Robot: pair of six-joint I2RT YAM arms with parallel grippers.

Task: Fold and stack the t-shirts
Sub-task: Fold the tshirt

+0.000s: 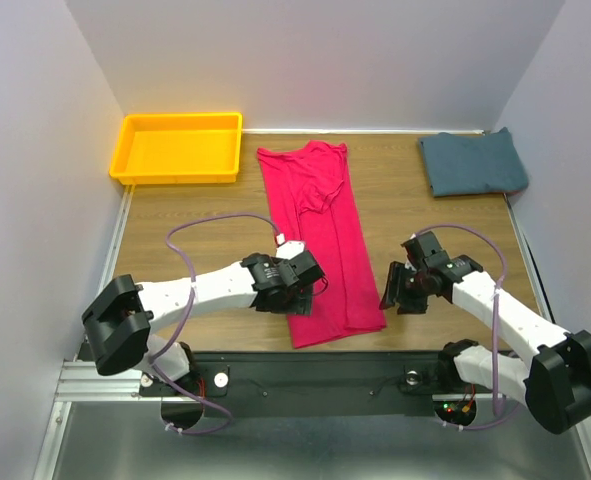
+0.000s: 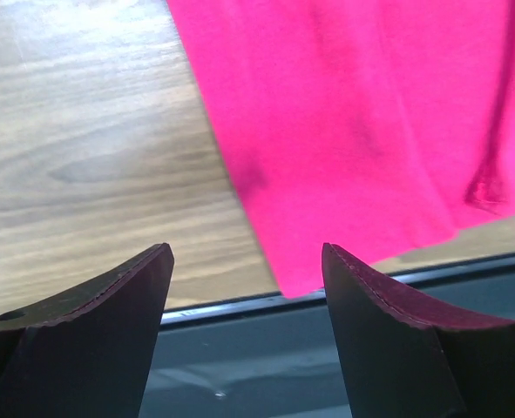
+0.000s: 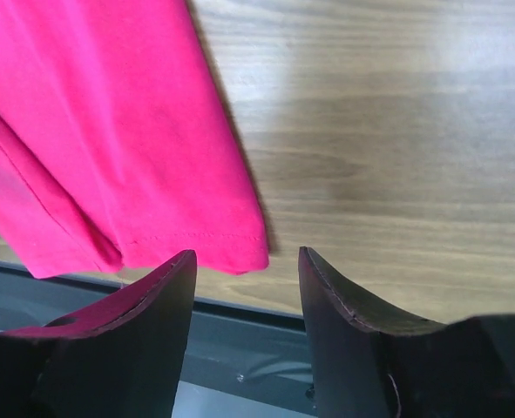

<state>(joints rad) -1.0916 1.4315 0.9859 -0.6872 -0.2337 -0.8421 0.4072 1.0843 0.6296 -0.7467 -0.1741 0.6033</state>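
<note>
The crimson-pink t-shirt lies folded lengthwise into a long strip down the middle of the table, collar end at the back, hem at the near edge. It also shows in the left wrist view and the right wrist view. My left gripper is open and empty over the hem's left corner. My right gripper is open and empty just right of the hem's right corner. The teal-blue t-shirt lies folded at the back right.
A yellow plastic tray stands at the back left. The table's dark front rail runs right below the hem, and shows in the right wrist view. White walls close in the left, right and back sides.
</note>
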